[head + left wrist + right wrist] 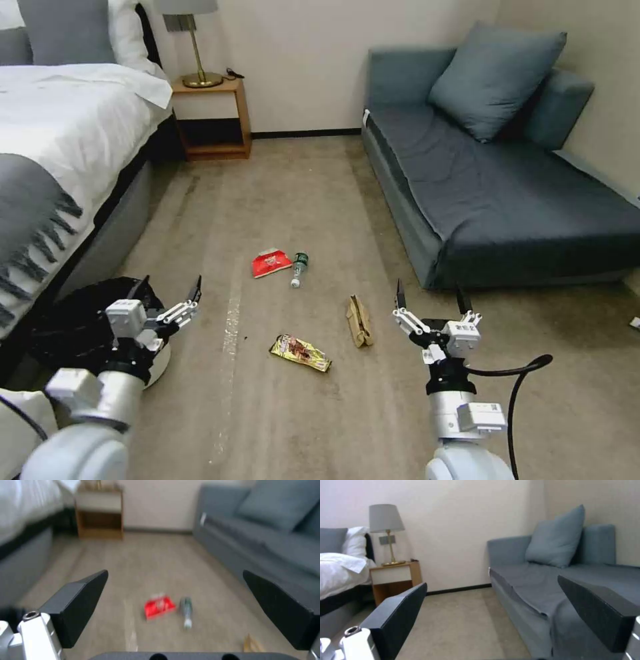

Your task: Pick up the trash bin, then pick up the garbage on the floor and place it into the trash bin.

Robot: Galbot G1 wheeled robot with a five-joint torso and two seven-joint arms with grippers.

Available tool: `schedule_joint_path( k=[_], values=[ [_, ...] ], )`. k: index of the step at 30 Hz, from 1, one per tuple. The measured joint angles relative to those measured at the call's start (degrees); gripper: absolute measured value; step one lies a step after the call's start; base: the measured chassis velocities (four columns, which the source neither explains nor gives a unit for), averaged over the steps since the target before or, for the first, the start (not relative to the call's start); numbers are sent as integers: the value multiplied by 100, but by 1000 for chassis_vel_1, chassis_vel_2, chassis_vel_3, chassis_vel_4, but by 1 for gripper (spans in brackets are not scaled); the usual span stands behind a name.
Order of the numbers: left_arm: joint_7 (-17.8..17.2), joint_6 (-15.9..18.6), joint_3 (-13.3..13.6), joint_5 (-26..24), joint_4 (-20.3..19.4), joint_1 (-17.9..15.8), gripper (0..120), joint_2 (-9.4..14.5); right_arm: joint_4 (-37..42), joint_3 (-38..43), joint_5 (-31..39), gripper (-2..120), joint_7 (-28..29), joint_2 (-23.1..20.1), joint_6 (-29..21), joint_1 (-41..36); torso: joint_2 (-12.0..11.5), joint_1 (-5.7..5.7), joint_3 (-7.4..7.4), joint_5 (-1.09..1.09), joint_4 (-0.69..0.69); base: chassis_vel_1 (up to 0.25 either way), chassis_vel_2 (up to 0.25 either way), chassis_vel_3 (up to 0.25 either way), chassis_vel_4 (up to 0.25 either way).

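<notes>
Trash bin [80, 327] sits beneath our left gripper [171, 295], its fingers spread wide; our right gripper [431, 300] hangs equally wide, the cardboard piece [359, 321] just to its left. From our left wrist, red packet [159, 607] and bottle [186, 610] lie ahead.

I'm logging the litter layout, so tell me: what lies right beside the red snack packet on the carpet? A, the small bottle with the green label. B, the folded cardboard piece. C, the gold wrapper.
A: the small bottle lies just next to the red snack packet; the gold wrapper and cardboard piece lie apart, nearer the robot.
</notes>
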Motion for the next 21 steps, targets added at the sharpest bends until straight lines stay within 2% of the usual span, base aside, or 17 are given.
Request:
schedule_joint_path(
  k=[1,4,5,7,10,11,13,15,16,19,20,21],
  values=[
    [0,0,0,0,0,0,100,0,0,0,0,100,0,0,0,0,0,0,0,0,0,0,0,0,0],
    [-33,267,-223,-320,538,-173,100,365,-117,197,244,100,-5,-67,23,43,0,0,0,-1,1,0,0,0,0],
    [-33,267,-223,-320,538,-173,100,365,-117,197,244,100,-5,-67,23,43,0,0,0,-1,1,0,0,0,0],
    [-162,335,-390,-328,816,-311,100,421,-211,326,417,100,-10,-131,52,66,0,0,0,-2,1,0,0,0,0],
    [-470,499,-679,-243,1028,-471,100,380,-335,409,554,100,-11,-198,74,121,0,0,0,-1,0,0,0,0,0],
    [-470,499,-679,-243,1028,-471,100,380,-335,409,554,100,-11,-198,74,121,0,0,0,-1,0,0,0,0,0],
    [-648,666,-913,-246,1179,-551,100,372,-404,394,578,100,-10,-225,84,164,0,0,0,-1,1,0,0,0,0],
    [-670,812,-1125,-323,1422,-636,100,465,-446,321,578,100,-10,-247,88,200,0,0,0,-1,2,0,0,0,0],
    [-670,812,-1125,-323,1422,-636,100,465,-446,321,578,100,-10,-247,88,200,0,0,0,-1,2,0,0,0,0],
    [-707,1043,-1266,-536,1977,-921,100,674,-483,215,555,100,-11,-270,90,231,0,0,0,-1,1,0,0,0,0],
    [-707,1043,-1266,-536,1977,-921,100,674,-483,215,555,100,-11,-270,90,231,0,0,0,-1,1,0,0,0,0],
    [-740,1113,-1271,-566,2195,-1040,100,725,-488,196,545,100,-10,-275,90,231,0,0,0,-1,1,0,0,0,0]
  ],
)
